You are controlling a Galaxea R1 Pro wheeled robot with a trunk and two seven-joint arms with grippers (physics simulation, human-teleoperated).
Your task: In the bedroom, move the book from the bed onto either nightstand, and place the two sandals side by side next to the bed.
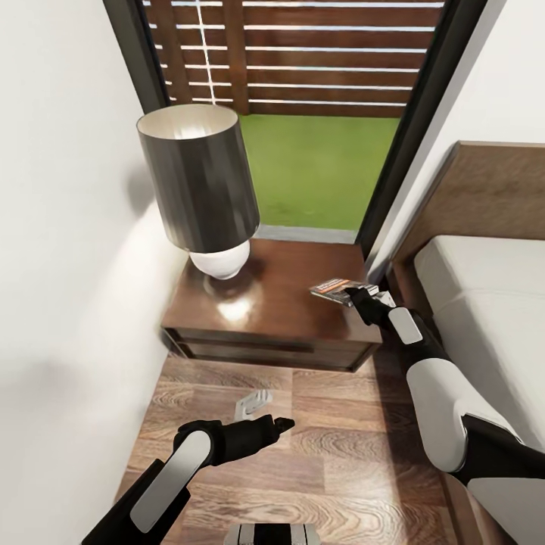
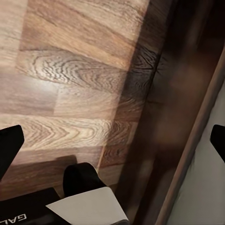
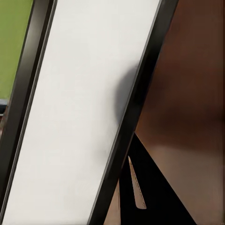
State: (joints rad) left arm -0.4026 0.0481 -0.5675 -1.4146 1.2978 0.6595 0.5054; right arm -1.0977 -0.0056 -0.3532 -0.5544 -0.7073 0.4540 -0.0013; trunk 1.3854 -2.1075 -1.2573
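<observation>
The book [image 1: 338, 289], a dark paperback with an orange band, is held flat just over the right part of the nightstand [image 1: 265, 306], with my right gripper [image 1: 356, 294] shut on its near edge. I cannot tell whether the book touches the glossy brown top. My left gripper [image 1: 281, 425] hangs low over the wood floor in front of the nightstand. It is open, and in the left wrist view its black fingertips [image 2: 7, 145] stand far apart with nothing between them. The bed [image 1: 484, 303] lies at the right with its wooden headboard [image 1: 492, 189]. A white sandal lies on the floor just beyond my left gripper.
A table lamp [image 1: 200, 182] with a dark shade and a white base takes up the nightstand's left half. A white wall [image 1: 68, 265] closes the left side. Behind the nightstand is a dark-framed glass opening [image 1: 318, 166] onto grass. Plank floor [image 1: 333, 454] stretches between nightstand and robot.
</observation>
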